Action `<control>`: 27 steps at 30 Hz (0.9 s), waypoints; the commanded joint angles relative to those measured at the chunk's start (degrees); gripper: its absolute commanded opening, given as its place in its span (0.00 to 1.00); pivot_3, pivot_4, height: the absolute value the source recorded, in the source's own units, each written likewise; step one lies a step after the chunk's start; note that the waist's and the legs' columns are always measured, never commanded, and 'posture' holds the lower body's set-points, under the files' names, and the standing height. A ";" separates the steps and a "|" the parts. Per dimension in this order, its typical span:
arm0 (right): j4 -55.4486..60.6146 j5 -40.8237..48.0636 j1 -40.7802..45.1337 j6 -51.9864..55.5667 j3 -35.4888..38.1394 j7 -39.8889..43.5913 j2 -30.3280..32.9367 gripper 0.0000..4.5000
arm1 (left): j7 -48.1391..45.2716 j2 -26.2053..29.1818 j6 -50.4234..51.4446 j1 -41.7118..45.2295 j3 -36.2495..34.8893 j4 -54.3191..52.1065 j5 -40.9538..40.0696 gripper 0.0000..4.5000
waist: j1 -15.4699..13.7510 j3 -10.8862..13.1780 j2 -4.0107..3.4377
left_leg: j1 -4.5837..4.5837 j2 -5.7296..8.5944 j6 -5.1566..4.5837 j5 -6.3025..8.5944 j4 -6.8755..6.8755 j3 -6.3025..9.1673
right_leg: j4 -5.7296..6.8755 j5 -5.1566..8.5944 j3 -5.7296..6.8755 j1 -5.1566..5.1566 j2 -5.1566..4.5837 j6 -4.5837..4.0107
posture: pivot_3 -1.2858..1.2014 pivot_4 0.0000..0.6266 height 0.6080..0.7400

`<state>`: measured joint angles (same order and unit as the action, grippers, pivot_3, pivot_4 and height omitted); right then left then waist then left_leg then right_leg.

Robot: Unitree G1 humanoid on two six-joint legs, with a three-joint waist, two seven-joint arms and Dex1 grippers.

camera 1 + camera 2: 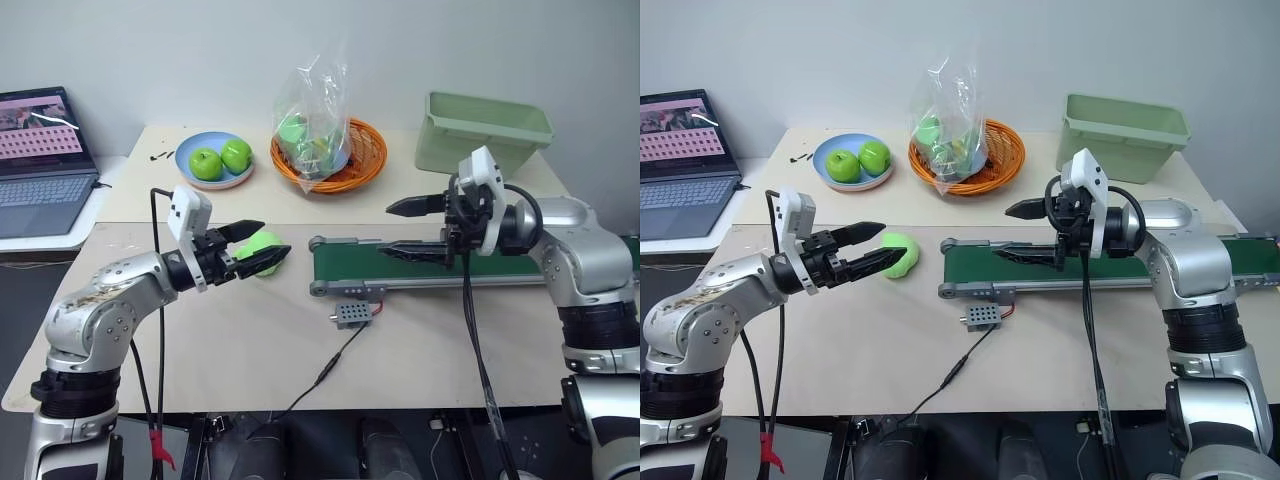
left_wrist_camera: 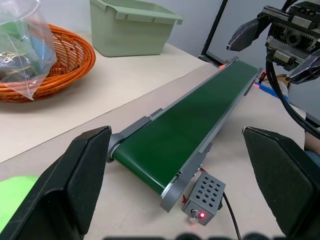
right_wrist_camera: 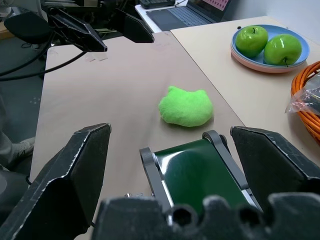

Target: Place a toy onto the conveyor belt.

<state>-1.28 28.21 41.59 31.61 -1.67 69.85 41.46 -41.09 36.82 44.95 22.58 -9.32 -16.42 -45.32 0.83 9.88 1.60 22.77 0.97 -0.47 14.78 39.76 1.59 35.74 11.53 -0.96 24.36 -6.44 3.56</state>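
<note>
The toy (image 1: 262, 243), a lime-green plush lump, lies on the table just left of the conveyor belt (image 1: 430, 264). It also shows in the right wrist view, where the toy (image 3: 186, 106) sits right beyond the belt's end roller. My left gripper (image 1: 272, 240) is open, held level above the table with its fingertips by the toy, and nothing is gripped. My right gripper (image 1: 385, 230) is open too, pointing left over the near end of the dark green belt (image 2: 185, 135), with nothing between its fingers.
At the back stand a blue plate with two apples (image 1: 213, 160), an orange basket (image 1: 362, 160) holding a plastic bag, and a pale green bin (image 1: 485, 130). A laptop (image 1: 40, 160) sits far left. A small grey box (image 1: 354, 314) with a cable lies before the belt.
</note>
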 commanded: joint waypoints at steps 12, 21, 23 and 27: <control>0.80 -0.13 0.64 -1.76 1.30 0.59 0.50 1.00 | 24.89 -12.30 9.90 2.51 -18.53 14.90 -9.72 1.00 | -0.03 0.02 0.04 | -0.02 0.01 0.00 0.00 0.00 0.16 | 0.03 0.00 0.00 0.00 -0.01 0.00 | 0.52 0.24 1.00; 0.85 -0.40 0.64 -1.81 1.38 0.17 0.53 1.00 | 48.29 -24.63 13.20 7.56 -30.44 23.41 -25.50 1.00 | -0.27 0.04 0.09 | 0.03 0.09 0.03 0.01 0.00 0.27 | 0.03 -0.01 0.02 0.00 -0.10 0.00 | 0.52 0.24 1.00; 0.96 -0.47 0.47 -1.77 1.48 0.05 0.72 1.00 | 51.43 -25.83 13.15 7.81 -31.27 24.37 -27.70 1.00 | -0.28 0.04 0.10 | 0.05 0.09 0.03 0.01 0.00 0.29 | 0.02 -0.01 0.03 0.02 -0.10 0.00 | 0.52 0.24 1.00; 1.41 -0.51 -0.11 -1.55 1.85 -0.17 1.22 1.00 | 54.82 -26.03 11.62 7.42 -31.29 24.74 -29.31 1.00 | -0.05 0.04 0.09 | 0.03 0.09 0.04 0.00 0.00 0.27 | 0.02 -0.01 0.00 0.03 -0.09 0.00 | 0.52 0.24 1.00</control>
<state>-1.74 27.25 41.32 30.71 -1.64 69.81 41.77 12.51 10.41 57.56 29.40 -39.87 9.34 -72.50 0.78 9.92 1.69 22.79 1.06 -0.43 14.79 39.76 1.84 35.76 11.52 -0.97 24.39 -6.52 3.56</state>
